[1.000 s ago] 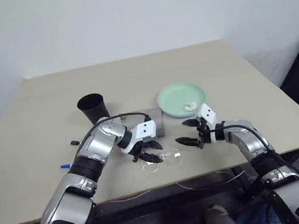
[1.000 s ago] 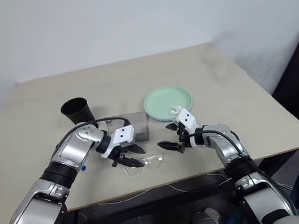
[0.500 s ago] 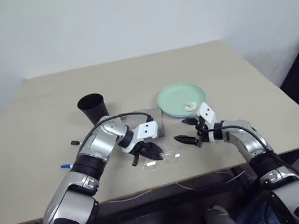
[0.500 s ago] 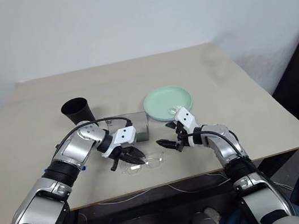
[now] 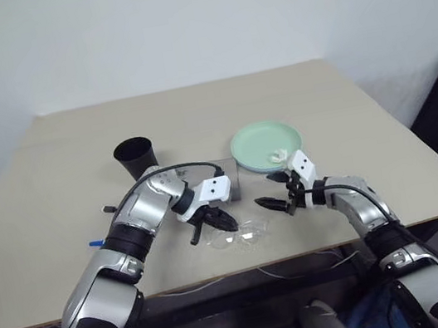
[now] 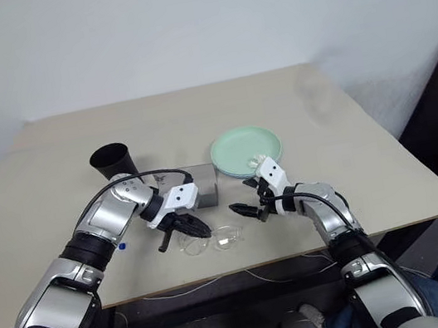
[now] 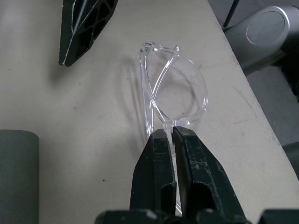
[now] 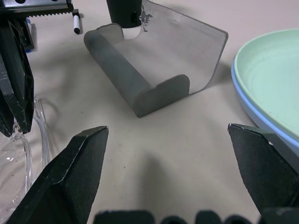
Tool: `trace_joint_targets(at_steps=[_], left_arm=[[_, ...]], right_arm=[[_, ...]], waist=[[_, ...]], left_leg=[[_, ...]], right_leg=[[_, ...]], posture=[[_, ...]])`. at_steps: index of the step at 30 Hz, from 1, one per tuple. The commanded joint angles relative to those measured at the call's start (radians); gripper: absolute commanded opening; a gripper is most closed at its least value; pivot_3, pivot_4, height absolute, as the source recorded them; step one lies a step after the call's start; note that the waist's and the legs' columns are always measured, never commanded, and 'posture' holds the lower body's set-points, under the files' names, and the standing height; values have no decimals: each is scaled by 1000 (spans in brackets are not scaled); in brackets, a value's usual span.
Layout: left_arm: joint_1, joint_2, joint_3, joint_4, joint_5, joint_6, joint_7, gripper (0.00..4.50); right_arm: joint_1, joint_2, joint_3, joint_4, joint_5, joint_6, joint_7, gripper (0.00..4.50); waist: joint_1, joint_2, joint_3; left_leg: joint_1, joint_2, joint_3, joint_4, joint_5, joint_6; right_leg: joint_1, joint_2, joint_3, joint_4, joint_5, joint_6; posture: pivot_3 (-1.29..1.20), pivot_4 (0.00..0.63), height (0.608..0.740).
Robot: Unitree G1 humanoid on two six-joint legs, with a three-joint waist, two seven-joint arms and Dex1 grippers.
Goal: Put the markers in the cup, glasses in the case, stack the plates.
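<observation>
Pinching the clear-framed eyeglasses [image 7: 170, 91] at the frame, the left gripper [image 7: 170, 135] has its two black fingers pressed together on them near the front edge of the beige tabletop [image 5: 275, 96]; the glasses appear to rest on the surface, so that step looks begun but not finished. The flat grey felt case [image 8: 154, 60] lies open just behind them, apparently empty and ready to receive them. The right gripper [image 8: 168, 154] hovers beside the glasses with its fingers spread wide, holding nothing, aimed toward the case.

The plates look done: the pale mint green round plate [image 5: 265, 144] sits on the light blue plate [image 8: 252, 109], whose rim peeks out underneath. A small white crumpled scrap [image 5: 278, 155] lies on top.

The markers seem left to do. The black tapered plastic cup [image 5: 136, 158] stands behind the left arm, while a white-barrelled marker with a black cap [image 8: 74, 22] lies near the case and a blue-capped one [image 5: 94, 244] lies by the left forearm. Nothing blocks the short path from glasses to case.
</observation>
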Motion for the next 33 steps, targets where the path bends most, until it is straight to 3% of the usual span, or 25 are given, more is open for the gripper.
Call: trace_joint_targets(at_steps=[1,18,28,33], left_arm=[[-33,7,25,-17,3,-4,2,53],[-137,52,149,-42,-92,70,-43,53],[-335,37,178,392,33,-368,188,53],[-399,26,164,562,97,-491,251,53]], right_arm=[[-29,1,-21,-10,16,-23,-8,4452],[-70,-12,-43,71,13,-60,-39,4452],[-50,-18,-26,15,41,-20,57,4452],[-47,-19,-25,-8,49,0,71,4452]], waist=[[0,0,0],[-4,0,0],[1,0,0],[1,0,0]], left_leg=[[0,0,0,0,0,0],[0,0,0,0,0,0],[0,0,-1,1,0,0],[-1,0,-1,0,0,1]], right_leg=[[0,0,0,0,0,0],[0,0,0,0,1,1],[1,1,0,-1,1,1],[1,1,0,-1,1,2]], posture=[[0,0,740],[0,0,740],[0,0,740],[0,0,740]])
